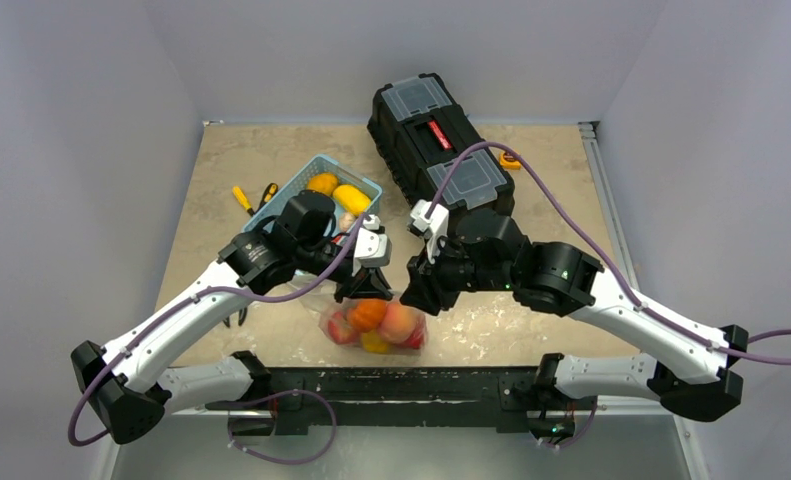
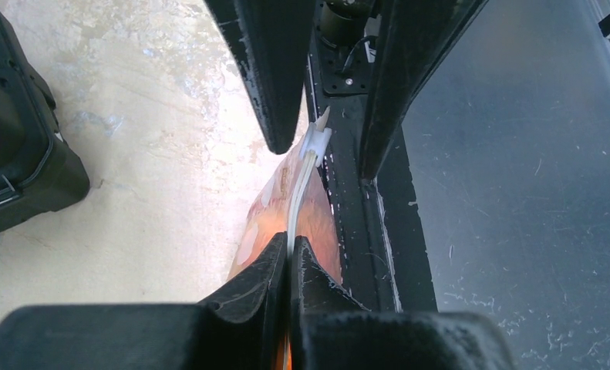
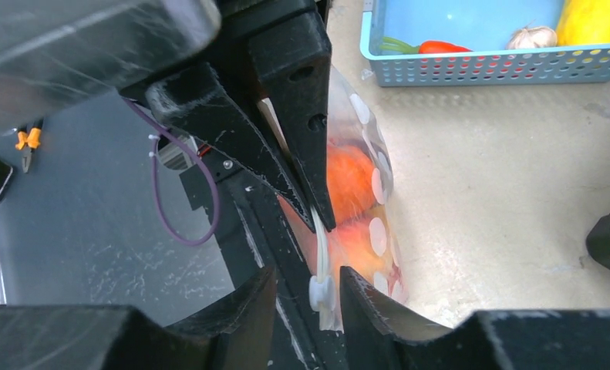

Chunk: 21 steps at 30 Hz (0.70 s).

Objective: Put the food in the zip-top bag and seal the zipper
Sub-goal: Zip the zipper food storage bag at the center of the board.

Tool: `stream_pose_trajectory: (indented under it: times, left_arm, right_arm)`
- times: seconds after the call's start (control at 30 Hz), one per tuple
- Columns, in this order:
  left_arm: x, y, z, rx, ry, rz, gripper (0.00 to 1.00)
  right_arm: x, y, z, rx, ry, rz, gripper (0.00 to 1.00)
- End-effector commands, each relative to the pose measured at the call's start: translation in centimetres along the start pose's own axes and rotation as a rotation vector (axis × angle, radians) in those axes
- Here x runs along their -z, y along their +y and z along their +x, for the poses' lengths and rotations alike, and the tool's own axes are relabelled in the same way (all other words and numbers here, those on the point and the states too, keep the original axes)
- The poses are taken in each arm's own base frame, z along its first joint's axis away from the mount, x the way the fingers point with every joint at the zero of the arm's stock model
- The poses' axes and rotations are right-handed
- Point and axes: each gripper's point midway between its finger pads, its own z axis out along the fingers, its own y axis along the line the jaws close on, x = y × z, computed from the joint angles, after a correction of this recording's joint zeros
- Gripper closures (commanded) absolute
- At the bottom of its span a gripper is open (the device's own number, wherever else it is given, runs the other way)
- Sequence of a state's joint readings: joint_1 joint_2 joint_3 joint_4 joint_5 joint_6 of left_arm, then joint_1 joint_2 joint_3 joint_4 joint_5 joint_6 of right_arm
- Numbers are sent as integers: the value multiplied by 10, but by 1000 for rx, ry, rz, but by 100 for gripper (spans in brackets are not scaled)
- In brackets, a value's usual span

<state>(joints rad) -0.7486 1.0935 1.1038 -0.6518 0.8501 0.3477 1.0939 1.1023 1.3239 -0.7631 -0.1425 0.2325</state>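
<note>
The zip-top bag (image 1: 379, 330), clear with white dots, holds orange, red and yellow food (image 1: 369, 314) near the table's front edge. My left gripper (image 1: 363, 290) is shut on the white zipper (image 2: 300, 177) along the bag's mouth; in the left wrist view the gripper (image 2: 290, 250) pinches the strip edge-on. My right gripper (image 1: 418, 297) is open, its fingers either side of the white slider (image 3: 321, 293) without closing on it; the right wrist view shows the gripper (image 3: 309, 279) and the bag (image 3: 367, 193). More food (image 1: 339, 190) lies in the blue basket.
The light-blue basket (image 1: 293, 188) stands behind the left arm, with a red pepper (image 3: 440, 47), garlic (image 3: 533, 36) and a yellow piece (image 3: 591, 19) inside. A black toolbox (image 1: 439, 140) stands at the back. Yellow-handled tools (image 1: 243, 199) lie left of the basket.
</note>
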Motion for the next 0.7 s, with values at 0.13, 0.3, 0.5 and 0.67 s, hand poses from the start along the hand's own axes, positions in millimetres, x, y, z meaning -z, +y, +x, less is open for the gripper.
stream_pose_trajectory:
  times: [0.13, 0.3, 0.5, 0.67]
  left_arm:
    - [2, 6, -21, -35, -37, -22, 100]
    - [2, 6, -21, -37, -36, -20, 100]
    - [2, 4, -22, -40, -41, -7, 100]
    - [3, 1, -23, -49, -45, -3, 100]
  right_arm:
    - [7, -2, -13, 12, -23, 32, 72]
    - [7, -3, -9, 23, -18, 34, 74]
    - [4, -5, -6, 30, -15, 36, 73]
    - [2, -9, -4, 39, -3, 54, 72]
